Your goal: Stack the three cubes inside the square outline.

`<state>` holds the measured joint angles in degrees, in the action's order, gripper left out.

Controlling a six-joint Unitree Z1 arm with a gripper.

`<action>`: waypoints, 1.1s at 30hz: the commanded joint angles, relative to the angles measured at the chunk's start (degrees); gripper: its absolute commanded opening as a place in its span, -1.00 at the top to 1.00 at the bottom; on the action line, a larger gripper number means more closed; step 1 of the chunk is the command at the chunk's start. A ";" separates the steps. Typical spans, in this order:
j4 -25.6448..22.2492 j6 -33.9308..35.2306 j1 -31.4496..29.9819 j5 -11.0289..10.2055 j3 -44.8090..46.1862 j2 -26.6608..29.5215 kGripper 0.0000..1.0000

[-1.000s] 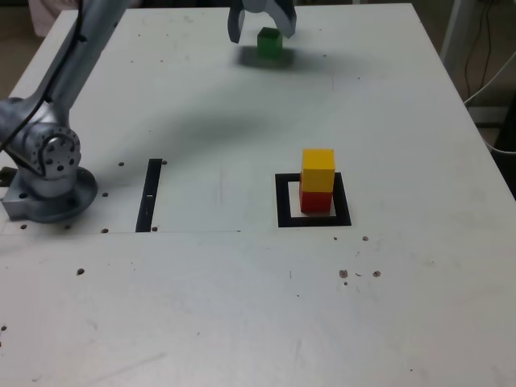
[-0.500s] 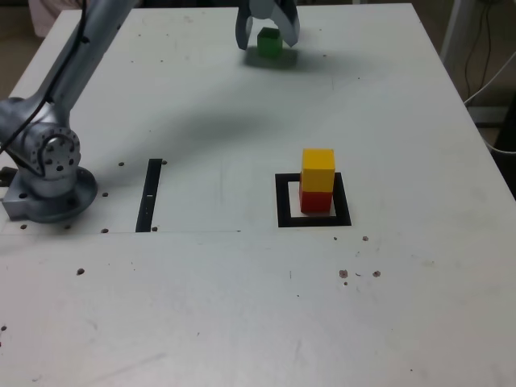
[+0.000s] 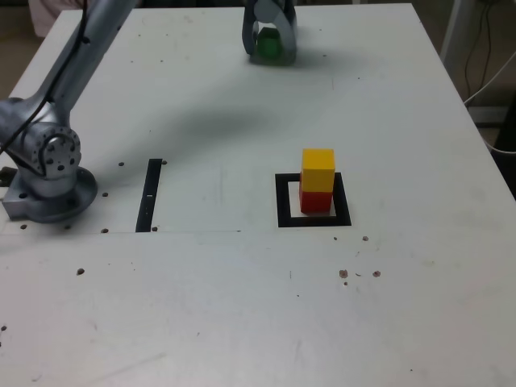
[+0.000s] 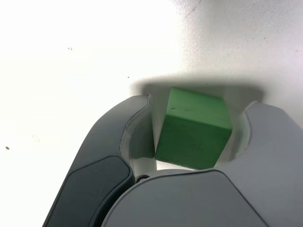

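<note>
The gripper (image 3: 269,42) brackets the green cube (image 4: 193,128) at the table's far edge, jaws narrowed around it, though firm contact cannot be confirmed. Squaring both jaws on opposite faces before lifting would likely help, since the yellow cube (image 3: 318,169) atop the red cube (image 3: 315,201) in the square outline (image 3: 284,203) leaves little tolerance.
</note>
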<state>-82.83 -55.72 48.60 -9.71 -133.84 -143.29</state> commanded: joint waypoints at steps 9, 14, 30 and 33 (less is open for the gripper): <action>1.05 -0.09 0.26 -0.61 0.41 -0.46 0.13; 1.16 -0.09 0.34 -1.18 0.36 0.01 0.19; -0.93 1.71 -2.25 -0.69 1.78 4.73 0.36; -2.58 2.89 -4.02 -0.67 1.99 6.68 0.36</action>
<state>-84.71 -53.27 45.36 -10.43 -131.89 -137.96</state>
